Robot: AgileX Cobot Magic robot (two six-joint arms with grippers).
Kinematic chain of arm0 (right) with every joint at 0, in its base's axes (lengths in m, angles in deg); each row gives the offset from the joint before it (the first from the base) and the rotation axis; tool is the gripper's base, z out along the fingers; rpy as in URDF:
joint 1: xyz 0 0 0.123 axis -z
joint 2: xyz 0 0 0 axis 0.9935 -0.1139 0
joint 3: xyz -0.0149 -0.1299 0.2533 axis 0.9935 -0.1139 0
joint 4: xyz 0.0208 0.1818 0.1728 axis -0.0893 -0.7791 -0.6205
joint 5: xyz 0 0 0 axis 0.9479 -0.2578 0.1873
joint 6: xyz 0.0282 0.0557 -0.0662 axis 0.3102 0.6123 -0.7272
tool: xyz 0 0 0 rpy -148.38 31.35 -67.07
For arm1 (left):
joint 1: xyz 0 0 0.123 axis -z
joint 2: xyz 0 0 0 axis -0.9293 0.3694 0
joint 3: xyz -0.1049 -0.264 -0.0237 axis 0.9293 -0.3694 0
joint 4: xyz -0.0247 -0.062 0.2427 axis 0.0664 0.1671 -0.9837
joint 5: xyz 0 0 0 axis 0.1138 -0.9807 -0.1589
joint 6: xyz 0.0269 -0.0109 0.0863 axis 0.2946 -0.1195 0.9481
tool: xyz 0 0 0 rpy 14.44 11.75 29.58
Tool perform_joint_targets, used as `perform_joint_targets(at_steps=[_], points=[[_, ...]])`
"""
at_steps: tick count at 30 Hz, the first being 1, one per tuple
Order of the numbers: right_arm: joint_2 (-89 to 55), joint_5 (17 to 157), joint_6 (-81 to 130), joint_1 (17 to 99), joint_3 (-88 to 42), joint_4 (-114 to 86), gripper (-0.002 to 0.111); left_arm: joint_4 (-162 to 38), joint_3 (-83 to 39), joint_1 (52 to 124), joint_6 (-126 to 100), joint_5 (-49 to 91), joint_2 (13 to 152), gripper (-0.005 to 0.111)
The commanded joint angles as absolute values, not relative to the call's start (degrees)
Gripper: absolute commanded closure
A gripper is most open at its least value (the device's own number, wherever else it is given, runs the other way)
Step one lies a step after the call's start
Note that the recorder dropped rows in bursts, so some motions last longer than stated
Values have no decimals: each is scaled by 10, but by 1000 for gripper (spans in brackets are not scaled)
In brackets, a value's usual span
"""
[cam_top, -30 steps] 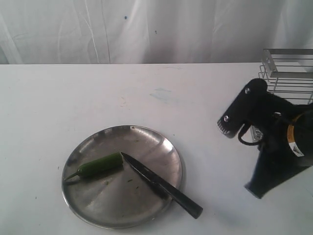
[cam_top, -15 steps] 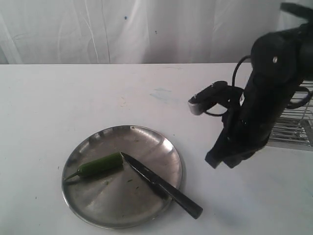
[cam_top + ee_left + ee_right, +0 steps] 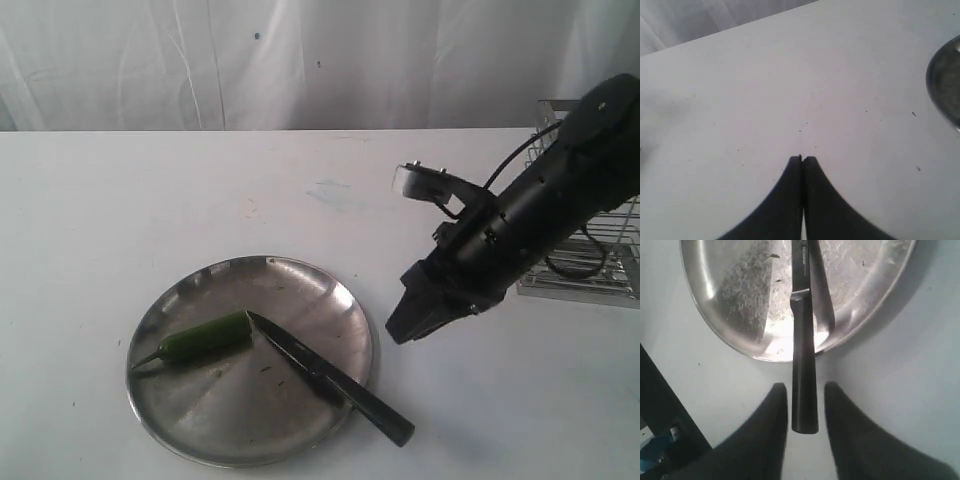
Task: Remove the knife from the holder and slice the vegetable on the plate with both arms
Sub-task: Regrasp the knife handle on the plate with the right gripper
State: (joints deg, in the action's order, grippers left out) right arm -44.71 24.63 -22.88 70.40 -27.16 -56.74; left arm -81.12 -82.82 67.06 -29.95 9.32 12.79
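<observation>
Knife: lower centre, blade on the plate, tip touching the pepper, handle overhanging the rim. Right gripper: fingers parted, empty, straddling the handle's end above it. Left gripper: pressed closed, empty, over bare table. Your risk: a skewed descent could nudge the handle, swinging the blade and shifting the pepper.

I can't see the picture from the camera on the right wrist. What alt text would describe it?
A black-handled knife lies with its blade on a shiny steel plate and its handle sticking out over the rim onto a white table. The open right end effector frames the handle's end between its two dark fingers.
</observation>
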Motion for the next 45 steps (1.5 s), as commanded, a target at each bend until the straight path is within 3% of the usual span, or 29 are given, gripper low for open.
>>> perform_joint_targets(at_steps=[1, 2, 5, 14, 24, 45], points=[[-446, 304, -247, 692, -320, -572, 44, -814, -828, 675, -300, 95, 125, 107], [-446, 334, -247, 692, -334, -575, 38, -814, -828, 675, -300, 95, 125, 107], [-446, 372, -239, 692, -346, -579, 40, -814, -828, 675, -300, 95, 125, 107], [-464, 265, -293, 692, -347, -653, 53, -814, -828, 675, -300, 95, 125, 107], [-529, 286, -292, 692, -344, -659, 53, -814, -828, 675, -300, 95, 125, 107], [-619, 199, -361, 664, -344, -731, 53, -814, -828, 675, -300, 95, 125, 107]])
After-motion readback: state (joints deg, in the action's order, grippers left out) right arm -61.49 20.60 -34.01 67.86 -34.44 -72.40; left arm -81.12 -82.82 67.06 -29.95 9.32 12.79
